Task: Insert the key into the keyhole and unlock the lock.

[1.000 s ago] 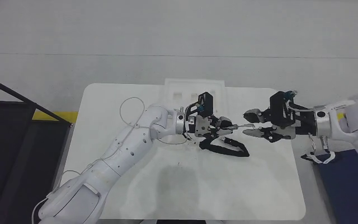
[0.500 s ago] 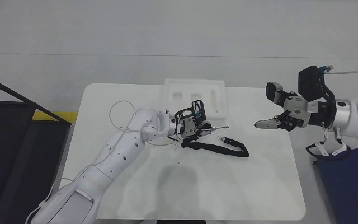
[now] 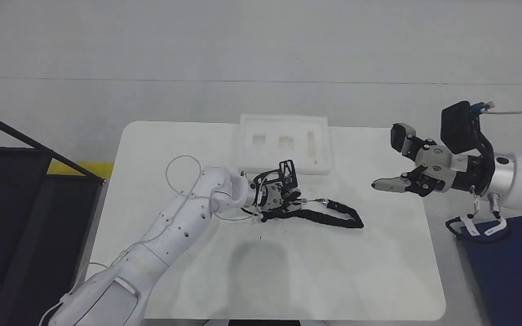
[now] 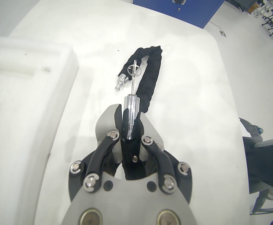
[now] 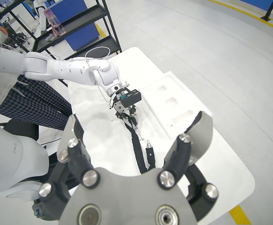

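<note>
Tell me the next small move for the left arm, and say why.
Probably open the left gripper and release the lock cylinder onto the table. The key already sits in its keyhole and the pin end lies free beside it, so the lock looks unlocked. The right gripper hangs open, well clear.

White table [image 3: 163, 204], rounded corners, on pale grey floor [image 3: 245, 49]. Yellow line [image 3: 81, 169] on floor by black shelving rack [image 3: 41, 212]. Blue cabinet [image 4: 177, 8] beyond table, possibly with drawers.
</note>
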{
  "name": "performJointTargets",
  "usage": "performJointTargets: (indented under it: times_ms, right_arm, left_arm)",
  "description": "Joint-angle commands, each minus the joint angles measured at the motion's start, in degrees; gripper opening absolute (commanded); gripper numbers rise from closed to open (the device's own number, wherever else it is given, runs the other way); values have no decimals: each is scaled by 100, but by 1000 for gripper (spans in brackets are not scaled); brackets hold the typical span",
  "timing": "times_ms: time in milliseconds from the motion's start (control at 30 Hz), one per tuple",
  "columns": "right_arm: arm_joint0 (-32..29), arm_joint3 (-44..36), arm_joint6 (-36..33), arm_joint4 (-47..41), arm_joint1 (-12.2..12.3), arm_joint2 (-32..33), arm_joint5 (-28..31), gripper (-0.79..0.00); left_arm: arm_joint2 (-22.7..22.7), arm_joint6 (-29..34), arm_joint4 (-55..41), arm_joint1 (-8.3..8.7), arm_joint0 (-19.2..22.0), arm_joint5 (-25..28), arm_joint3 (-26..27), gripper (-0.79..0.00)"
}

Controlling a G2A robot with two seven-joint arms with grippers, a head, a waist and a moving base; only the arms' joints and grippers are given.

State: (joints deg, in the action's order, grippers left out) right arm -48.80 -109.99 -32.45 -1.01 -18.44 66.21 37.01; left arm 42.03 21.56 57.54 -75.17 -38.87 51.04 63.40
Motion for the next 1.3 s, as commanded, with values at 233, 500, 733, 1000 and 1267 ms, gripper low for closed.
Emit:
performJointTargets:
  times_ms: [233,500,733,1000,1267]
  right_arm:
    - [-259,-172,218,-29,-47,172,-102,0]
    - [-191,-133,761,132,-234,89,-43,0]
    - [153,147,1250,749,-497,-165,286,0]
    - [574,720,1592,1826,-811,-552,705,0]
    - [863,1297,1903,2374,-1056,-756,966,0]
  left_arm:
    - [440,-1157,282,84,-10,95,460,0]
    - [1102,-1777,613,302,25,696,1247,0]
    - [1498,-1597,393,653,116,696,1917,0]
    - [1623,-1071,-562,1146,369,696,2454,0]
    - [1676,-620,-1292,1571,682,696,2508,0]
